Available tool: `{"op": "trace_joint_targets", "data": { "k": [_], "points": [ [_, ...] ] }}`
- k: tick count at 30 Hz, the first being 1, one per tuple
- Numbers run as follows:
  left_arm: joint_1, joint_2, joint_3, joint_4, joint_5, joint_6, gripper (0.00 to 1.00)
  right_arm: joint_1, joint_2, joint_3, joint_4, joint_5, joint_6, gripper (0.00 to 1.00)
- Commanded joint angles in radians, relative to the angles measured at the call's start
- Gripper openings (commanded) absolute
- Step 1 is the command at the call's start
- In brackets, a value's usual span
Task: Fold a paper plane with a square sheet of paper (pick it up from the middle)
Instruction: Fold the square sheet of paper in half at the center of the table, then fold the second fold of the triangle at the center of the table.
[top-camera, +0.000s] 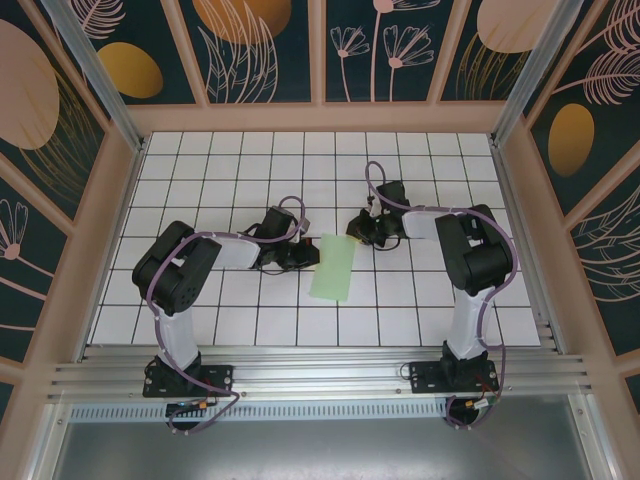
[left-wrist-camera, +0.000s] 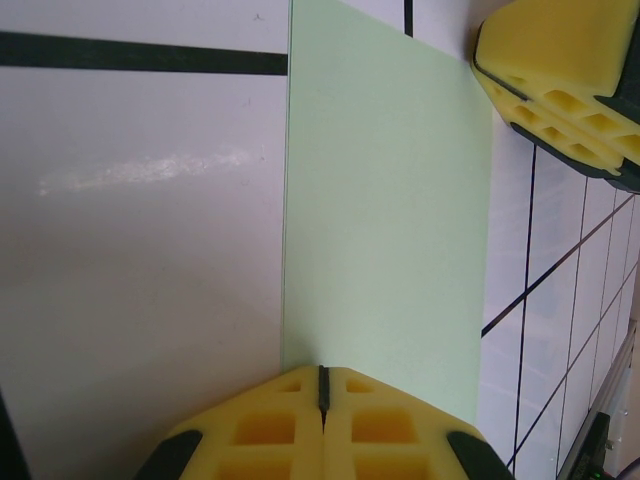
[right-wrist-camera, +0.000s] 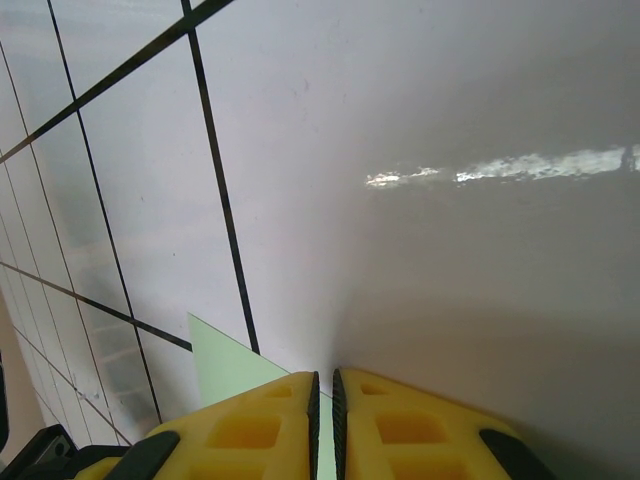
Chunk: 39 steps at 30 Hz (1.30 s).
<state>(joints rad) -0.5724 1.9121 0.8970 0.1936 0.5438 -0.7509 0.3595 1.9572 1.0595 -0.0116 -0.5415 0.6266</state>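
The square sheet of paper (top-camera: 333, 268) lies on the white gridded bench (top-camera: 250, 160) between the two arms, just nearer than the middle. It shows as a long pale green rectangle, one tile wide and tilted slightly, its far end leaning right.

The left end effector (top-camera: 303, 257) sits at the sheet's left long edge. In the left wrist view its yellow fingers (left-wrist-camera: 260, 430) are pressed together with only a dark seam between them, and the paper's edge runs up to their tips. The paper looks flat there, and I cannot tell whether the tips press on it or only meet it.

The right end effector (top-camera: 360, 232) is at the sheet's far right corner. In the right wrist view its fingers (right-wrist-camera: 400, 430) are open by a thin slit with a sliver of green in it, at that corner; a small green triangle shows just left of them.
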Motion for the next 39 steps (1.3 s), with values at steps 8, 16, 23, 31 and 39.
{"op": "trace_joint_targets", "data": {
  "k": [8, 16, 23, 31, 39],
  "points": [
    [-0.004, 0.053, -0.034, -0.096, -0.118, 0.032, 0.00, -0.048, -0.014, 0.096, -0.046, 0.010, -0.080, 0.19],
    [-0.003, -0.015, -0.022, -0.061, -0.073, -0.009, 0.03, -0.017, -0.163, -0.072, 0.014, 0.009, -0.049, 0.22],
    [-0.004, -0.170, -0.051, -0.009, -0.088, -0.060, 0.28, 0.023, -0.328, -0.293, 0.065, 0.037, -0.004, 0.30],
    [-0.004, -0.228, -0.107, 0.002, -0.116, -0.099, 0.42, 0.103, -0.359, -0.366, 0.105, 0.041, 0.046, 0.28],
    [-0.004, -0.205, -0.123, 0.013, -0.078, -0.101, 0.44, 0.141, -0.341, -0.357, 0.085, 0.078, 0.064, 0.27]
  ]
}}
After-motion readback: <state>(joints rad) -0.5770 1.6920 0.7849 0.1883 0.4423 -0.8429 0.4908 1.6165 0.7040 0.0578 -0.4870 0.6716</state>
